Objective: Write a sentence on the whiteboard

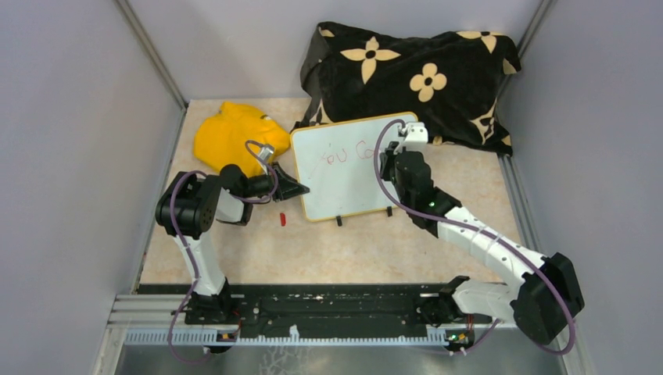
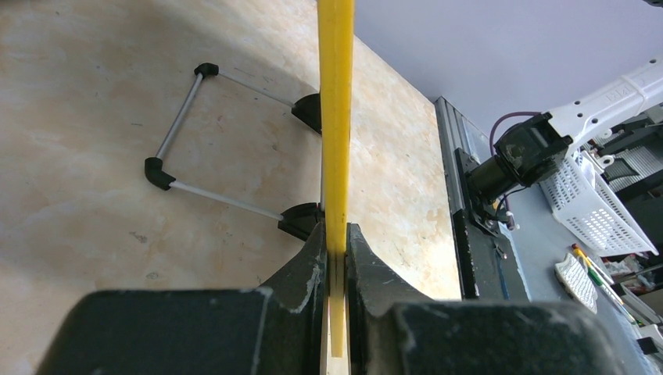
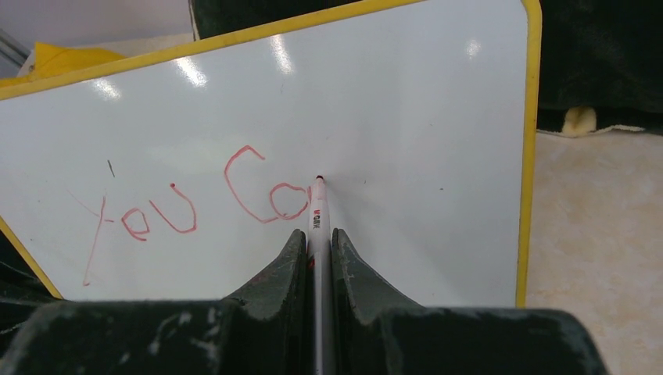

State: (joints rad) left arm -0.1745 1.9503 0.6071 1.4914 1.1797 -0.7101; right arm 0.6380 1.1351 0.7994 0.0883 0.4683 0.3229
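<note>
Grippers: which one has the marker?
The right gripper, shut on the marker, tip at the whiteboard beside the red writing; the left gripper clamps the whiteboard's yellow rim instead.

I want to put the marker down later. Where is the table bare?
Bare: the wide strip of table between the whiteboard and the black base rail, apart from a small red piece. Crowded: the back, with the yellow cloth and flowered cushion.
</note>
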